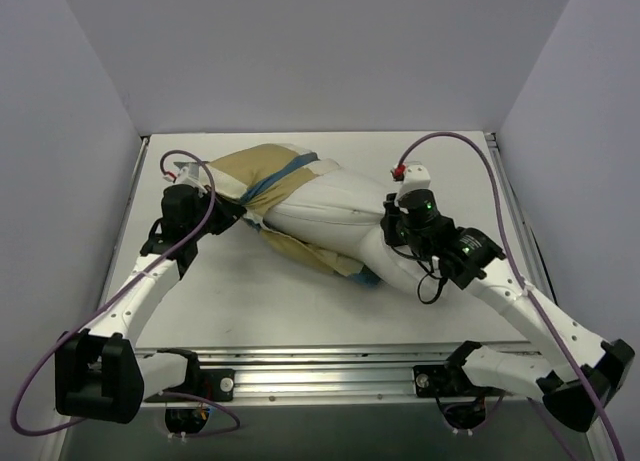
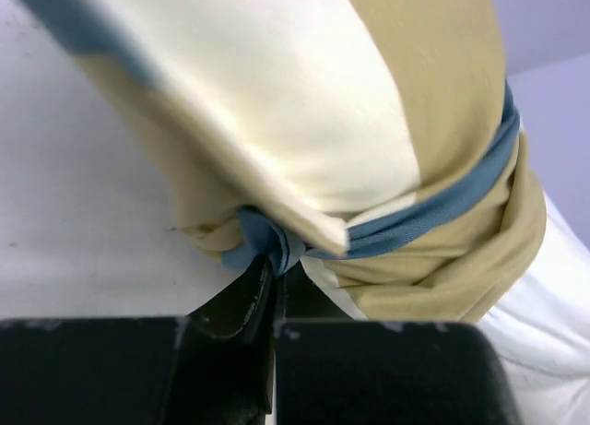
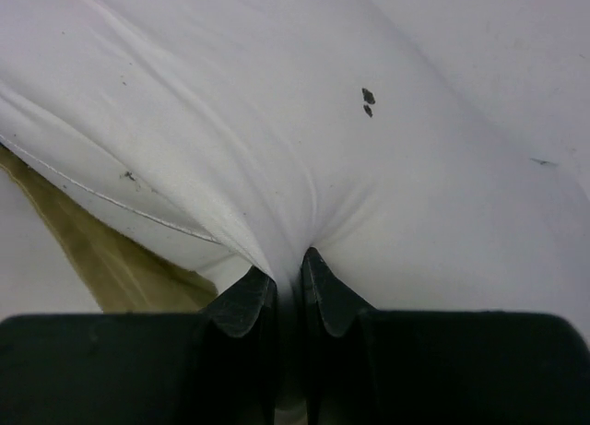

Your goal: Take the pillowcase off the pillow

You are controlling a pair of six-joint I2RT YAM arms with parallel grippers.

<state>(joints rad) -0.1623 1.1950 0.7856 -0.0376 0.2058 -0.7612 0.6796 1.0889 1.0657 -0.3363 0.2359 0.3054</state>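
Closest to the overhead camera are the robot's arms, in front of the metal rail (image 1: 330, 366) at the near edge of the table (image 1: 300, 301). Behind it the pillow (image 1: 335, 216) lies across the middle, and most of its white body is bare. The pillowcase (image 1: 262, 169) is bunched over the left, far end only, and a tan strip of it shows under the pillow's near side. The left gripper (image 1: 228, 213) is at the bunched cloth, and the right gripper (image 1: 392, 221) is at the bare end.

From the left wrist, the jaws are pressed together on a blue fold at the edge of the pillowcase (image 2: 304, 121). A little of the white pillow (image 2: 544, 324) shows at the lower right.

From the right wrist, the jaws are clamped on a pinch of the pillow (image 3: 323, 121), whose skin wrinkles toward them. A dark speck (image 3: 368, 97) sits above, and tan cloth is at the lower left.

As a container, the case now holds only one end of the pillow. I judge the task well over half done. What is left is to pull the two apart until this last end slips out and the strip underneath comes free.
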